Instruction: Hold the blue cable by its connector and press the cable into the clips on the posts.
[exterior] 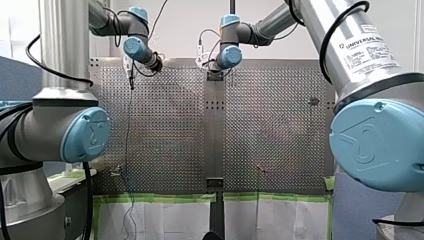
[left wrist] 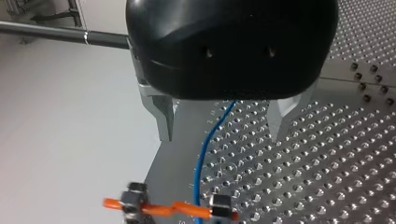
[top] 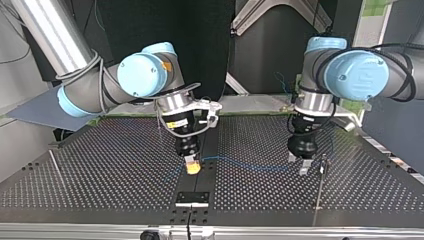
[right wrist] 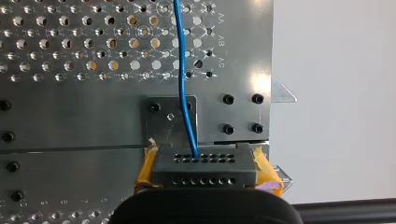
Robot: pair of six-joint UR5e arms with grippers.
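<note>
Two jobs are split: your right gripper [top: 192, 166] clamps the dark grey perforated connector [right wrist: 205, 172] at the top view's lower centre, anchoring the thin blue cable [right wrist: 184, 93]; your left gripper [left wrist: 223, 133] straddles it, spread wide, likely for pressing.

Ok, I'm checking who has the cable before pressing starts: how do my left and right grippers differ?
My right gripper is shut on the grey connector; my left gripper is open, the blue cable passing between its fingers. My right gripper has yellow pads; my left gripper has bare metal fingers. Both sit low over the perforated table, along the same cable.
</note>
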